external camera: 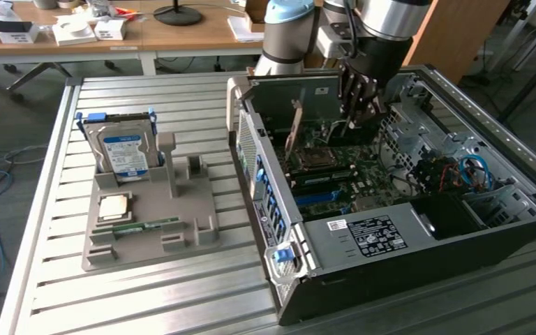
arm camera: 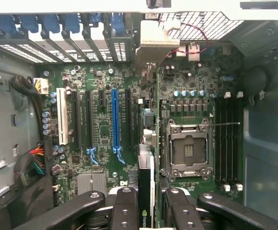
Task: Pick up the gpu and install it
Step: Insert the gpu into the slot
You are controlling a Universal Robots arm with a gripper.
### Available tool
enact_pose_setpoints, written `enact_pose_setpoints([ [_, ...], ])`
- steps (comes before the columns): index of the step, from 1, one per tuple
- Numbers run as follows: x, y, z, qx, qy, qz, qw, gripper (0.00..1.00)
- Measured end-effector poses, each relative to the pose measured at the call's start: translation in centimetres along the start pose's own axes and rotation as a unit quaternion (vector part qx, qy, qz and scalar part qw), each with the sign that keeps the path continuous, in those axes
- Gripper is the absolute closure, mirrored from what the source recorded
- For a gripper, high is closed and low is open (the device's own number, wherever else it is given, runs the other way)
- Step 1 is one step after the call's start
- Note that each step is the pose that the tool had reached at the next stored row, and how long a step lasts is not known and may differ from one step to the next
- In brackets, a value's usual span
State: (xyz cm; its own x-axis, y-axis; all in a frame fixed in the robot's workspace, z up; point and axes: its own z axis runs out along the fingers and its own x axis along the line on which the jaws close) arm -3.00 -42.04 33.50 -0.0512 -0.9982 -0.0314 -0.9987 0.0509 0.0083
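One Universal Robots arm reaches down into one open computer case (external camera: pixel 407 230) that lies on its side on the slatted metal table (external camera: pixel 54 293), toward the exterior view's right. The gripper (external camera: pixel 359 112) stands narrow, its two black fingers (arm camera: pixel 124 201) pressed on either face of the gpu (arm camera: pixel 146 191), which shows edge-on between them with a green logo on its edge. The card hangs over the motherboard (arm camera: pixel 105 129), between the row of expansion slots and the one empty processor socket (arm camera: pixel 186 151), with its pale bracket (arm camera: pixel 153 45) toward the case's rear wall; whether its lower edge touches a slot cannot be told. Among the slots are one white slot (arm camera: pixel 62 117) and one long blue slot (arm camera: pixel 115 120), and the rest are black. Beyond the socket lies a bank of four dark memory slots (arm camera: pixel 227 139). On the exterior view's left, well apart from the case, sits one grey holder tray (external camera: pixel 193 237). It carries one hard drive (external camera: pixel 123 150) standing upright at its far end, one processor chip (external camera: pixel 114 206) lying flat, and one memory stick (external camera: pixel 147 225) nearer.
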Motion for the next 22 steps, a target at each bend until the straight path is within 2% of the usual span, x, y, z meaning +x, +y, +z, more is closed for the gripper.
enact_pose_setpoints([
  [13, 0.01, 0.0, 0.31, 0.0, -0.0001, 0.0, 1.0, 0.73],
  [22, 0.03, -0.01, 1.05, 0.0001, 0.0, 0.0, 1.0, 0.73],
])
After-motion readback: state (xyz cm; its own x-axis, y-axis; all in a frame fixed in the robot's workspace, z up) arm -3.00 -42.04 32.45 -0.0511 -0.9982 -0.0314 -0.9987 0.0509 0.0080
